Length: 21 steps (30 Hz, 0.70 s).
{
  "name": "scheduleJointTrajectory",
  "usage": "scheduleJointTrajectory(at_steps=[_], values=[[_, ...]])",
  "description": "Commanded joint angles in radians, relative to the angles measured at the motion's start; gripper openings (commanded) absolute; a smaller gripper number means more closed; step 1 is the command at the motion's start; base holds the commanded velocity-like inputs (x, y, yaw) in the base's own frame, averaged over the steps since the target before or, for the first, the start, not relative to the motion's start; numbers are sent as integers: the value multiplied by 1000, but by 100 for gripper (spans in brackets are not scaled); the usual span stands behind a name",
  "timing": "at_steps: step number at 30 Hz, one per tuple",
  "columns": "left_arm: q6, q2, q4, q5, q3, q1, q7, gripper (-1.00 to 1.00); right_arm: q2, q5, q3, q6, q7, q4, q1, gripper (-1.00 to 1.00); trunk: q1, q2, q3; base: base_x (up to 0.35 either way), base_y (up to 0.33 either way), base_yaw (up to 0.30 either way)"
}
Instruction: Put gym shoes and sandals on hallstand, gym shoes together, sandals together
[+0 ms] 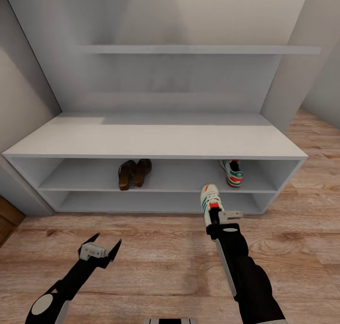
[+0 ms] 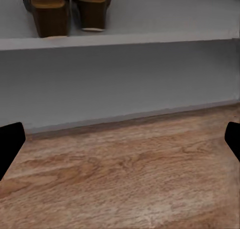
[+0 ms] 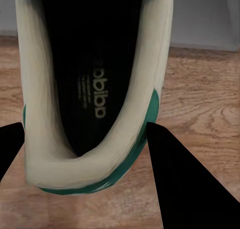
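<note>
- The right tool (image 1: pixel 218 216) is clenched on a gym shoe (image 1: pixel 210 199) at its heel end; in the right wrist view the two dark fingers sit either side of the heel rim (image 3: pixel 95 174), and the dark insole runs straight away from the tool.
- That held shoe's long axis continues the line of the right forearm, toe pointing ahead of the tool toward the shoe rack (image 1: pixel 156 147) — it hangs over the wooden floor (image 1: pixel 156 262), just short of the rack's front edge.
- The relation the next move likely turns on: the second gym shoe (image 1: pixel 232 173) stands on the upper open shelf (image 1: pixel 189 175), ahead of the right tool and a little to its outer side, heel toward the tool and toe toward the back panel. Its long axis runs roughly parallel to the held shoe's, so a push forward with a slight shift outward should bring the pair side by side.
- The right tool is plainly the nearer one to that spot.
- The left tool (image 1: pixel 100 249) is released, fingers apart and holding nothing, low over the floor; its wrist view looks at the rack's bottom shelf and floor boards.
- The two sandals (image 1: pixel 133 173) are on the same upper shelf, ahead of the left tool and touching or nearly touching — heels toward the tool, toes to the back, as the left wrist view (image 2: pixel 67 11) shows.
- Well apart from the gym shoe along the shelf.
</note>
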Motion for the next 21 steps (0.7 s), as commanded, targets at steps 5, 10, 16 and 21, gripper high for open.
scheduleJointTrajectory(at_steps=[5,10,16,21], values=[[-1,-2,-72,32,1,8,-60,100,0,-2,0,-5,-2,-2,-2,-100,0,0,0,0,0,0],[-2,-2,-104,42,0,11,-82,100,0,-2,0,-6,-2,-2,-3,-100,0,0,0,0,0,0],[-8,-4,-131,35,-12,14,-100,100,0,-2,-1,-6,-3,-4,-5,-100,0,0,0,0,0,0],[-9,-3,-137,15,-45,15,-105,100,0,-2,-1,-6,-3,-6,-7,-100,0,0,0,0,0,0]])
